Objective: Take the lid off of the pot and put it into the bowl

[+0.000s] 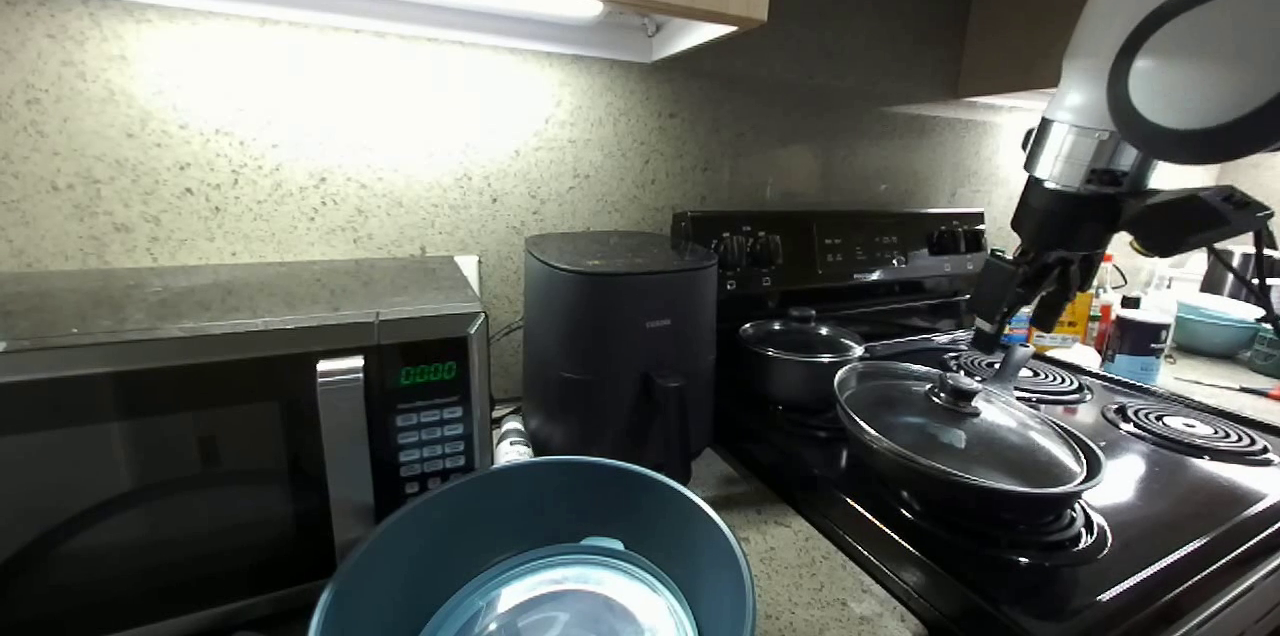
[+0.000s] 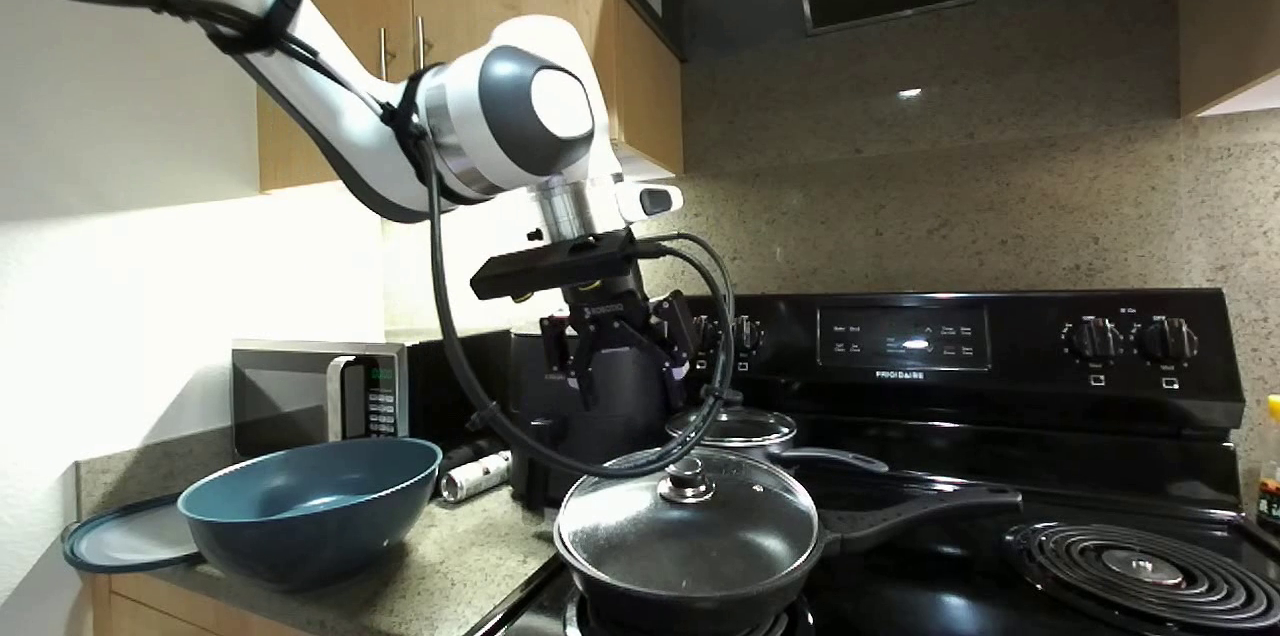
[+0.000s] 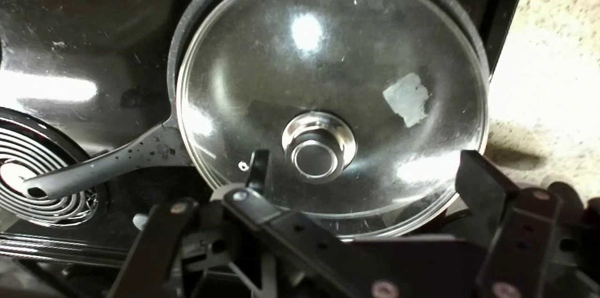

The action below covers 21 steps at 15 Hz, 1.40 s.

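Note:
The round clear glass lid (image 1: 900,416) with a metal rim and dark knob rests slightly off-centre on the wide black pot (image 1: 930,486), also seen in an exterior view as lid (image 2: 700,546) over pot (image 2: 690,606). In the wrist view the lid (image 3: 318,73) leaves a crescent of the pot's rim (image 3: 174,63) showing at top and left. My gripper (image 1: 1015,328) is open and empty above the lid; it also shows open in an exterior view (image 2: 632,384). In the wrist view the knob appears between the spread fingers (image 3: 363,153), nearer the left one. The blue-grey bowl (image 2: 310,541) stands on the counter.
A smaller dark lidded pot (image 1: 800,376) stands behind the wide pot. An air fryer (image 1: 620,346) and microwave (image 1: 240,456) stand near the bowl (image 1: 540,486). A blue-rimmed flat lid (image 2: 135,536) lies beside the bowl. The pot's handle (image 2: 920,514) sticks out over the stove.

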### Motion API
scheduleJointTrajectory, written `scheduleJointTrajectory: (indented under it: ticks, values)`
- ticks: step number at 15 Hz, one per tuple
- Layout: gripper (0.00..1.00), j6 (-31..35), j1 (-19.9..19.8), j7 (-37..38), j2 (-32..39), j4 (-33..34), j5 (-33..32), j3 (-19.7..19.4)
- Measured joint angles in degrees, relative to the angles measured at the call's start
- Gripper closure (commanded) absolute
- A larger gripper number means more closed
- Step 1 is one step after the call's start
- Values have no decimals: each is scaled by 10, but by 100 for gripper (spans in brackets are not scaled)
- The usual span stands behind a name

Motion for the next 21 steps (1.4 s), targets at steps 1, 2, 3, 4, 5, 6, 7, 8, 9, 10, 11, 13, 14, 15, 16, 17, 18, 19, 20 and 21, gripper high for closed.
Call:
scheduleJointTrajectory:
  ticks: [1, 2, 3, 4, 5, 6, 7, 8, 9, 10, 11, 13, 14, 15, 16, 17, 18, 19, 20, 21]
  values:
    - [0, 12, -2, 8, 23, 12, 0, 0]
    - [0, 16, -3, 12, 39, 22, 1, 0]
    - [0, 17, -3, 14, 49, 29, 1, 0]
    - [0, 17, -3, 15, 54, 32, 1, 0]
    - [0, 17, -3, 15, 55, 33, 1, 0]
    - [0, 17, -3, 15, 55, 34, 1, 0]
    - [0, 17, -3, 15, 56, 34, 1, 0]
    - [0, 17, -3, 15, 59, 35, 1, 0]
    - [0, 17, -3, 15, 65, 39, 1, 0]
    - [0, 17, -3, 15, 75, 46, 1, -1]
    - [0, 17, -3, 15, 88, 55, 1, -1]
    - [0, 17, -4, 15, 125, 82, 6, -4]
    - [0, 17, -4, 15, 146, 97, 12, -5]
    - [0, 16, -4, 15, 167, 111, 20, -6]
    - [0, 16, -4, 15, 186, 124, 27, -6]
    - [0, 11, -4, 15, 204, 136, 32, -6]
    - [0, -2, -4, 15, 219, 147, 34, -6]
    - [0, -19, -4, 15, 231, 157, 34, -6]
    - [0, -39, -4, 15, 239, 165, 34, -6]
    - [0, -60, -4, 18, 245, 172, 34, -6]
